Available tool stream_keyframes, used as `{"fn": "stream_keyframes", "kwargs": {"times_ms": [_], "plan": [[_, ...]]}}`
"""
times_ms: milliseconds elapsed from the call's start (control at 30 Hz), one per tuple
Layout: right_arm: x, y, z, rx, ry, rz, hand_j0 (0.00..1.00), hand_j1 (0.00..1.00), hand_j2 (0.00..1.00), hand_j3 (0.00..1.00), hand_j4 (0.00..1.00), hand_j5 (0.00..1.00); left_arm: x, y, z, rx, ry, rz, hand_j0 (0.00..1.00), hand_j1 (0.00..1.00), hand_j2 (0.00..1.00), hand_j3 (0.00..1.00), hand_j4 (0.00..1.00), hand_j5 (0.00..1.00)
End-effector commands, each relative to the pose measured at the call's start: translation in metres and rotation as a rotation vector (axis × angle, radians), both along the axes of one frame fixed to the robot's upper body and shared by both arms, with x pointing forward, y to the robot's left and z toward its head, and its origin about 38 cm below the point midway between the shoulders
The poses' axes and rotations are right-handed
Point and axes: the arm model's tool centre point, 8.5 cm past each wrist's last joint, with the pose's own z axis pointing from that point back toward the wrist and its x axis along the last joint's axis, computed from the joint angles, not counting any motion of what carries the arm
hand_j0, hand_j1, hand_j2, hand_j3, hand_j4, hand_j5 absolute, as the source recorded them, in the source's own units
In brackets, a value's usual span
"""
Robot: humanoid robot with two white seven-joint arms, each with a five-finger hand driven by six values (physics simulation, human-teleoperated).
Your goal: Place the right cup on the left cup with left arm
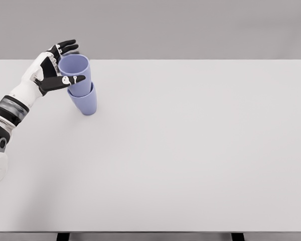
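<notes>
The top cup (pixel 74 70) sits nested in the lower cup (pixel 85 103) near the table's (pixel 190 150) far left corner, leaning slightly. The left hand (pixel 54 70) is wrapped around it, thumb in front (fingers behind the rim). Best to open straight and withdraw leftwards without nudging the stack. Nothing else stands nearby; the right arm is unseen.

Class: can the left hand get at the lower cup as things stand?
Probably not directly: the left hand is wrapped around the upper cup, which sits nested in the lower cup and blocks its mouth.
</notes>
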Motion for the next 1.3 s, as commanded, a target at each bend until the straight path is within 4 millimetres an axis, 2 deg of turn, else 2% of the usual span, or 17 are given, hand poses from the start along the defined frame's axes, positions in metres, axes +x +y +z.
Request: {"fn": "stream_keyframes", "kwargs": {"times_ms": [0,300,367,433,1067,1267], "plan": [[0.000,0.000,0.000,0.000,0.000,0.000,1.00,1.00,1.00,1.00,1.00,1.00,0.000,0.000,0.000,-0.004,-0.001,-0.001,0.93,0.93,0.93,0.93,0.93,0.93],[0.000,0.000,0.000,0.000,0.000,0.000,1.00,1.00,1.00,1.00,1.00,1.00,-0.001,0.001,0.002,0.001,-0.004,-0.002,0.94,0.94,0.94,0.94,0.94,0.94],[0.000,0.000,0.000,0.000,0.001,-0.002,1.00,1.00,1.00,1.00,1.00,1.00,-0.001,0.002,0.003,0.003,-0.005,-0.001,0.99,0.99,0.99,0.99,0.99,0.99],[0.000,0.000,0.000,0.000,0.000,-0.002,1.00,1.00,1.00,1.00,1.00,1.00,-0.001,0.001,0.004,0.002,-0.009,-0.004,1.00,1.00,1.00,1.00,1.00,1.00],[0.000,0.000,0.000,0.000,0.000,0.000,1.00,1.00,1.00,1.00,1.00,1.00,-0.004,-0.003,0.021,-0.001,-0.055,-0.020,1.00,1.00,1.00,1.00,1.00,1.00],[0.000,0.000,0.000,0.000,0.000,0.000,1.00,1.00,1.00,1.00,1.00,1.00,-0.013,0.011,0.028,0.002,-0.078,0.006,1.00,1.00,1.00,1.00,1.00,1.00]]}}
